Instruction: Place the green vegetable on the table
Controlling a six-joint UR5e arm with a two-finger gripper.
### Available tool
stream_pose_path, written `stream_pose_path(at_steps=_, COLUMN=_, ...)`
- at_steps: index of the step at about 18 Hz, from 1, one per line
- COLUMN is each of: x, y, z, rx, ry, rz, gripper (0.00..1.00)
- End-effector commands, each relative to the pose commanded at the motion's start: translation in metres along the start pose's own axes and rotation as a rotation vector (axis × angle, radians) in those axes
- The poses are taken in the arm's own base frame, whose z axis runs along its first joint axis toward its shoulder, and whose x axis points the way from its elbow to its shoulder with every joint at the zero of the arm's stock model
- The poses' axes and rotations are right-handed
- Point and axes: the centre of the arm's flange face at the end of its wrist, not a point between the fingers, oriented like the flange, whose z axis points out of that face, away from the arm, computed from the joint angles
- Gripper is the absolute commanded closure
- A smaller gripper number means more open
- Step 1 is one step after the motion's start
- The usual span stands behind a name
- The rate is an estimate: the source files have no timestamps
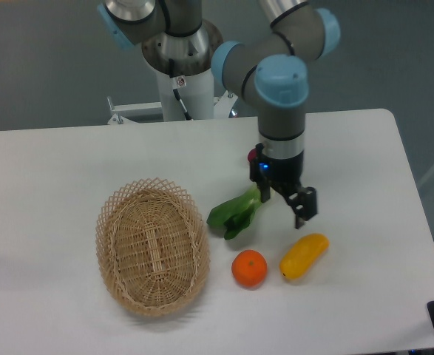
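Two fingers of the gripper [283,205] show here: a near one hangs dark and free above the tabletop, and a far one shows against the stem end of the green vegetable [234,213], and they look spread apart, though from this angle it is hard to say whether the far finger touches the stem or is clear of it. That vegetable lies on the table [46,170], leaves pointing down-left toward the wicker basket [151,245] and its paler end up-right, so by the look of it the placing is done or nearly so, and the gripper looks open, with what remains being to get clear or keep clear. To do that well, I would judge lifting straight or staying high best, with the fingers kept well above the leaves, because any sideways drag could roll or nudge the light toy. Around it, the basket stands just to the left, near the leaf tips but apart from them; an orange fruit [249,268] sits below the vegetable, and a yellow fruit [304,256] lies right under the near finger, so dipping low toward the viewer could knock it. Upward nothing appears to block the way.
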Motion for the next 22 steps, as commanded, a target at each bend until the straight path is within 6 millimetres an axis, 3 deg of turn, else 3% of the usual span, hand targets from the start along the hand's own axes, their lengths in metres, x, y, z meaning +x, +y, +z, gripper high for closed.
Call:
stream_pose_path(at_steps=7, x=-0.052, y=0.052, z=-0.046, rx=-0.019, ry=0.054, rz=0.036, gripper=0.0)
stream_pose_path(at_steps=12, x=-0.063, y=0.132, z=-0.042, rx=-0.03, ry=0.081, rz=0.134, gripper=0.0)
stream_pose_path(at_steps=14, x=-0.064, y=0.153, z=-0.042, rx=-0.023, ry=0.086, rz=0.171, gripper=0.0)
stream_pose_path(at_steps=22, x=-0.062, y=0.154, z=-0.044, rx=-0.019, ry=0.083, rz=0.168, gripper=0.0)
